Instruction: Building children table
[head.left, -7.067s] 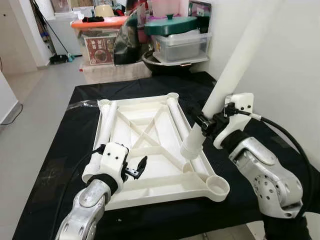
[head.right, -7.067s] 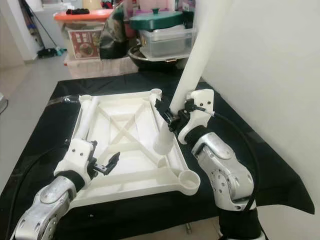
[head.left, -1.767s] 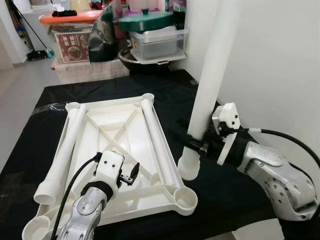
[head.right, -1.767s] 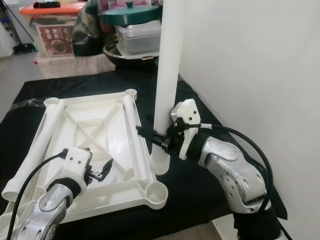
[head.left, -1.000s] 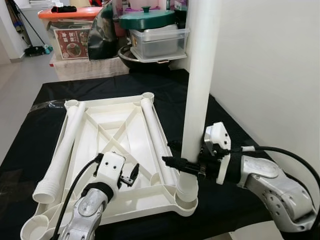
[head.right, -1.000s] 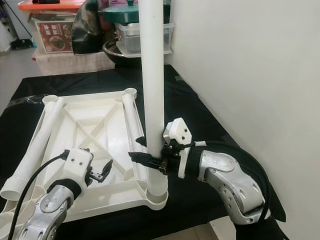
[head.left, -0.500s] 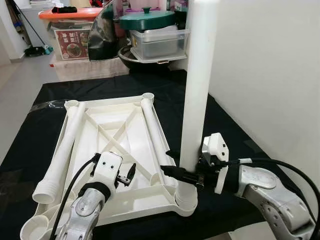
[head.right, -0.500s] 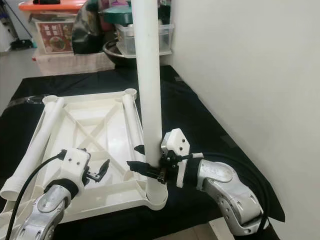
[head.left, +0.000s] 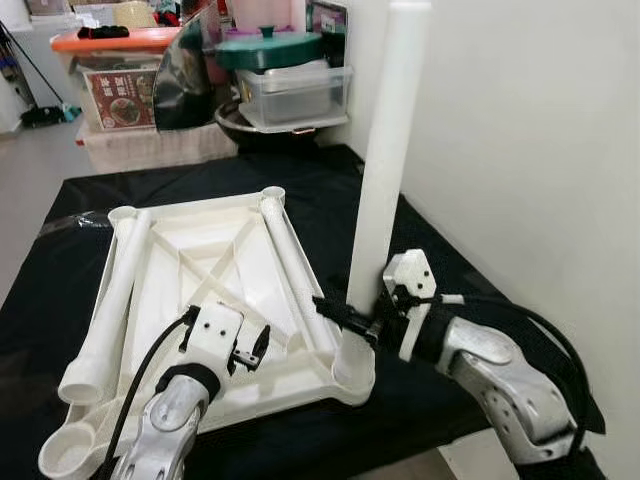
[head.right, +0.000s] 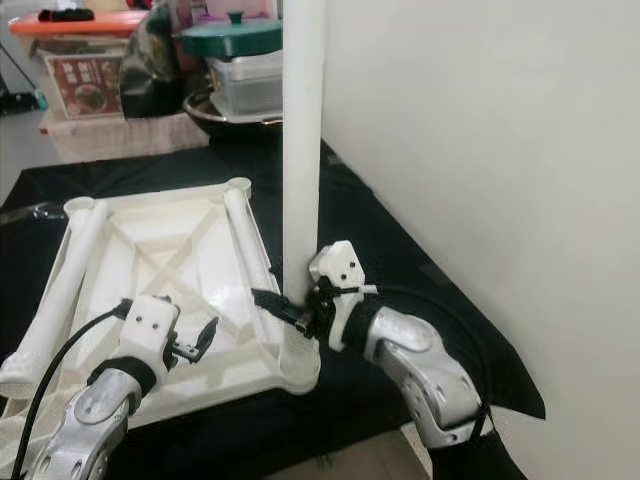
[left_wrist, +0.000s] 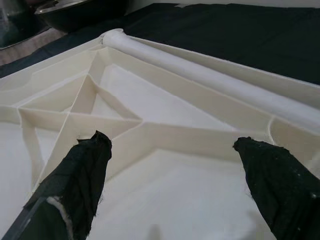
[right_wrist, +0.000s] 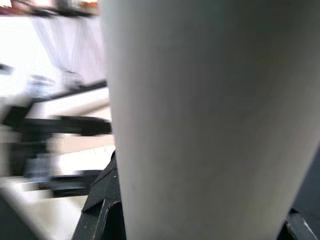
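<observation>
A white plastic tabletop (head.left: 200, 260) lies upside down on a counter (head.left: 60, 290) covered in black cloth, its ribbed underside facing up. A round socket sits at each corner. Three white legs lie loose along its long edges: two legs (head.left: 105, 310) on the robot's left side, another leg (head.left: 285, 270) on the right side.

A fourth leg (head.left: 385, 170) stands nearly upright, its lower end seated in the socket (head.left: 352, 375) at the near right corner of the tabletop. The right end effector (head.left: 345, 318) is clamped around this upright leg low down, just above the socket, with its black fingers on either side of the tube. In the right wrist view the leg (right_wrist: 210, 120) sits close against the camera between the fingers.

The left end effector (head.left: 255, 347) hovers above the near part of the tabletop, holding nothing. The left wrist view shows its two fingers (left_wrist: 75, 175) spread wide apart over the ribs.

Beyond the counter, storage boxes (head.left: 290, 90) and a green lid (head.left: 270, 48) are stacked by a white wall (head.left: 520, 150)
</observation>
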